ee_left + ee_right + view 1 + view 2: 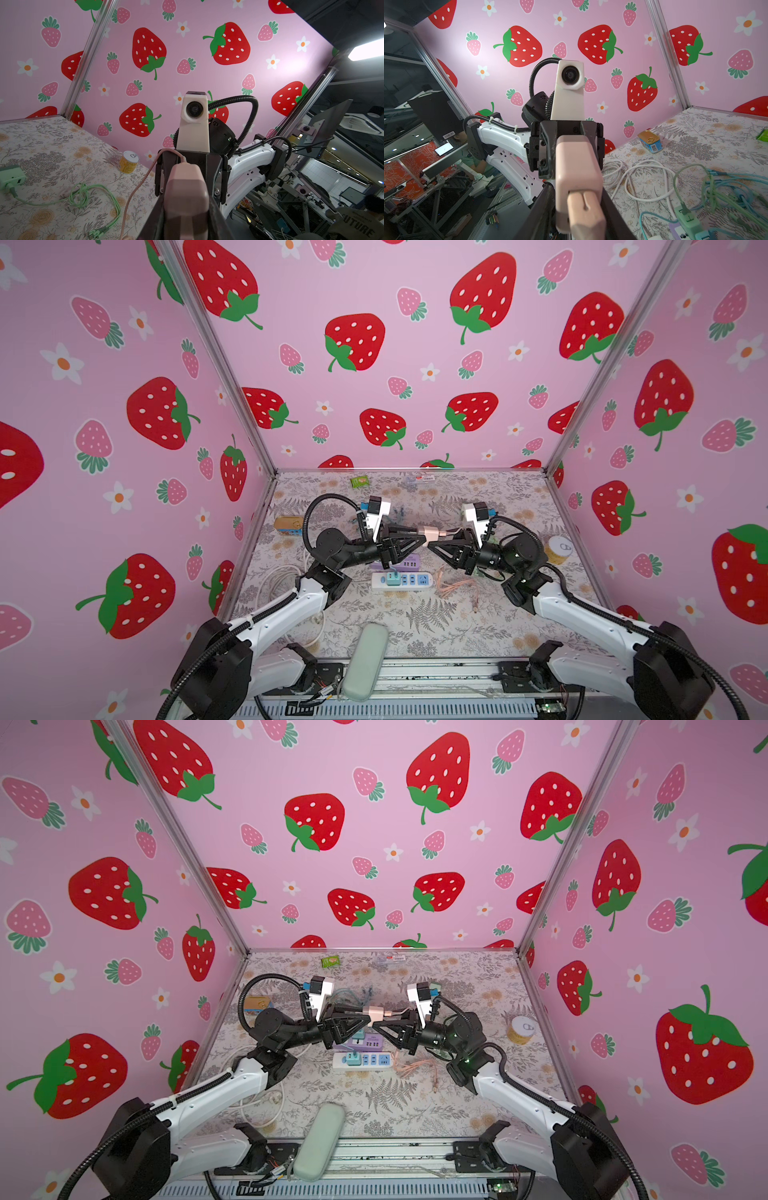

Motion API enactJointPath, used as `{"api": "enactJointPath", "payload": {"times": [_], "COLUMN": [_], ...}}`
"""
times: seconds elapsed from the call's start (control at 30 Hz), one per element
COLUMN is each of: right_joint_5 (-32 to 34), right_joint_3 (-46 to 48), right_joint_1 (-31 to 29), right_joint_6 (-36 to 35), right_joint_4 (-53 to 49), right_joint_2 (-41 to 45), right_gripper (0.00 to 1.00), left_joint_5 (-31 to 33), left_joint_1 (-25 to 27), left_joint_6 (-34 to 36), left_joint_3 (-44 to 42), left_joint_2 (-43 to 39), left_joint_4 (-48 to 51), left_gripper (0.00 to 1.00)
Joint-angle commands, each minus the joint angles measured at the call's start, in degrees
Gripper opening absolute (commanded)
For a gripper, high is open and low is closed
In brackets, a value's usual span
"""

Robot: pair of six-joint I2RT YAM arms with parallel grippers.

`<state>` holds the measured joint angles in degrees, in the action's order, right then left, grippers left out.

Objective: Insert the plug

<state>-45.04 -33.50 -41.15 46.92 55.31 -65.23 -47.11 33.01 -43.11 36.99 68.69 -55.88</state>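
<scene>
While the pink square charger block [430, 533] is clamped mid-air by the left gripper [422, 535], the pink cable plug [584, 209], pinched in the right gripper [444, 536] and touching it, is best pressed straight in.

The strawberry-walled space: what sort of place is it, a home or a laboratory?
Probably a robot test booth inside a laboratory. Strawberry-print panels on a metal frame enclose a floral table, and a wrist view shows a monitor outside.
</scene>
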Motion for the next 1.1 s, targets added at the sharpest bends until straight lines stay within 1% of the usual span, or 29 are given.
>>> {"api": "enactJointPath", "payload": {"times": [0.0, 0.2, 0.37, 0.47, 0.5, 0.6, 0.63, 0.7, 0.77, 0.83, 0.93, 1.07], "right_joint_5": [-1.7, -1.8, -0.7, -0.3, -0.2, 0.1, 0.7, 2.6, 4.3, 5.1, 5.0, 6.0], "right_joint_3": [-2.4, -2.6, -2.8, -3.0, -3.0, -3.2, -3.3, -4.2, -5.5, -6.1, -7.1, -8.4], "right_joint_1": [-0.2, -0.2, -0.2, -0.1, -0.2, -0.2, -0.2, -0.2, -0.2, -0.1, -0.1, 0.0], "right_joint_6": [1.7, 1.9, 0.8, -0.5, -0.8, -2.0, -3.2, -6.6, -10.6, -12.9, -15.6, -18.2], "right_joint_4": [5.9, 6.1, 3.9, 1.7, 1.3, -0.6, -2.6, -8.7, -15.7, -19.4, -23.6, -27.9], "right_joint_2": [0.6, 1.1, 1.5, 1.5, 1.5, 1.7, 1.9, 2.6, 3.2, 3.7, 4.1, 4.4], "right_gripper": [0.34, 0.26, 0.21, 0.18, 0.17, 0.16, 0.16, 0.13, 0.12, 0.12, 0.11, 0.11], "left_joint_5": [-1.3, -1.1, -0.3, -0.2, -0.2, -0.1, -0.1, -0.1, 0.2, 0.8, 1.1, 1.2], "left_joint_1": [0.6, 0.6, 0.6, 0.6, 0.6, 0.6, 0.6, 0.5, 0.4, 0.4, 0.4, 0.4], "left_joint_6": [0.9, 1.6, 3.0, 3.2, 3.3, 3.8, 3.8, 3.6, 3.5, 3.8, 4.5, 4.7], "left_joint_3": [-0.9, -1.1, -0.5, -0.2, 0.0, 0.4, 0.4, 0.4, 0.4, 0.4, 0.2, -0.2], "left_joint_2": [0.5, 0.4, -0.5, -1.0, -1.1, -1.7, -1.9, -2.4, -3.1, -3.7, -4.5, -5.2], "left_joint_4": [-1.0, 0.0, 5.2, 6.7, 7.3, 9.0, 9.2, 9.3, 9.8, 11.0, 12.3, 12.8], "left_gripper": [0.0, 0.0, 0.0, 0.05, 0.1, 0.18, 0.21, 0.25, 0.34, 0.41, 0.49, 0.53]}}
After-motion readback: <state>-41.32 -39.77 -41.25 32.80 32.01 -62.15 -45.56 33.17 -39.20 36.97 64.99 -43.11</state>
